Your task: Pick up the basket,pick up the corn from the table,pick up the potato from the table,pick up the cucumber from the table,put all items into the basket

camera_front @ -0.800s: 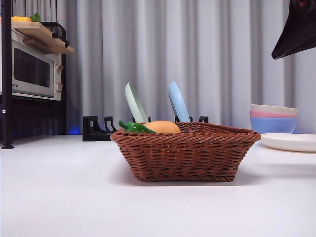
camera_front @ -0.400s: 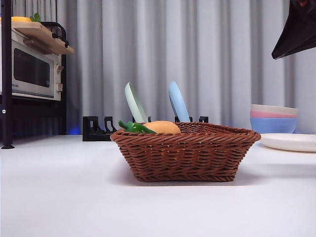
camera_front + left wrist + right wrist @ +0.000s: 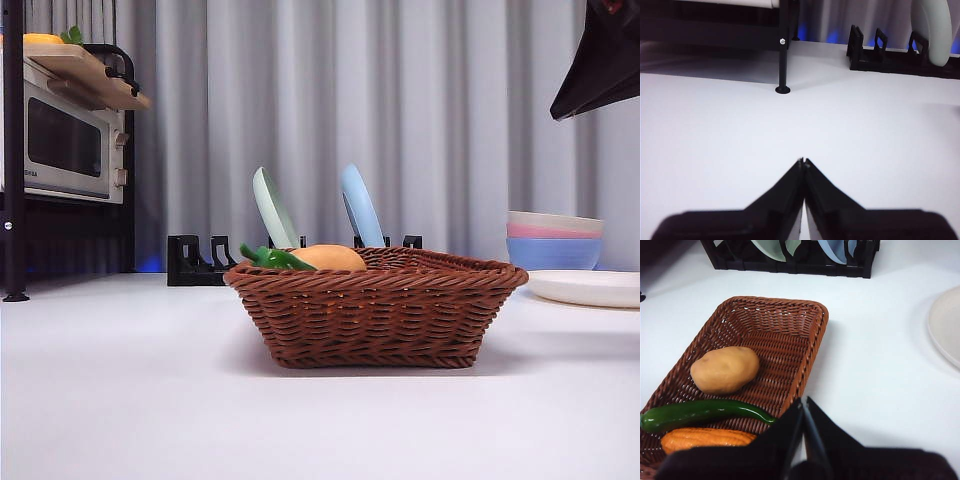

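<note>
Loading appears complete: 3 items inside basket (image 3: 790,335) on table (image 3: 875,365) — potato (image 3: 725,369) at 12 o'clock, cucumber (image 3: 700,412) centre, corn (image 3: 707,438) at 6. Right gripper (image 3: 804,401) pressed together above rim, empty; left gripper (image 3: 802,162) likewise, well apart.

Plain white bench (image 3: 120,400), brown wicker basket (image 3: 378,310) standing mid-bench, black dish rack (image 3: 195,262) behind it, cream plate (image 3: 585,287) and stacked bowls (image 3: 555,240) at one side

Toaster oven (image 3: 68,150) sitting on black shelf (image 3: 14,150); black dish rack (image 3: 195,262) holding green plate (image 3: 273,208) and blue plate (image 3: 361,206); stacked bowls (image 3: 555,240) standing beside white plate (image 3: 586,288); grey curtain (image 3: 400,110) hanging behind.
</note>
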Motion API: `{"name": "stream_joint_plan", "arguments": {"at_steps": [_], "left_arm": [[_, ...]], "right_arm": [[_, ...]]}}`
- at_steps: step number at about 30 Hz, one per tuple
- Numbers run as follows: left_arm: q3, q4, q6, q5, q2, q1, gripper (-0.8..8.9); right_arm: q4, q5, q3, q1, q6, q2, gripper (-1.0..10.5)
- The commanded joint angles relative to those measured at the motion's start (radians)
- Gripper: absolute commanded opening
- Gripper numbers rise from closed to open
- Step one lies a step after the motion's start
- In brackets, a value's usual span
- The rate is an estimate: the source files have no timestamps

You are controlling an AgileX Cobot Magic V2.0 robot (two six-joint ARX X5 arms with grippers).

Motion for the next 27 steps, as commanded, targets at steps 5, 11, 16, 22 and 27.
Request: {"name": "stream_joint_plan", "arguments": {"at_steps": [5,11,16,22,27], "left_arm": [[-0.013,0.002,-0.030,-0.003,-0.002,0.004,0.00],[-0.013,0.001,-0.030,-0.002,-0.002,0.004,0.00],[-0.013,0.001,-0.030,-0.002,-0.002,0.004,0.00],[-0.013,0.001,-0.030,-0.002,-0.002,0.004,0.00],[-0.013,0.001,-0.030,-0.002,-0.002,0.004,0.00]], "right_arm": [[0.006,0.002,-0.003,0.000,0.001,-0.001,0.0],[0.006,0.002,-0.003,0.000,0.001,-0.001,0.0],[0.006,0.001,-0.003,0.000,0.001,-0.001,0.0],[0.006,0.002,-0.003,0.000,-0.003,-0.001,0.0],[-0.005,0.010,-0.005,-0.008,-0.130,-0.019,0.0]]}}
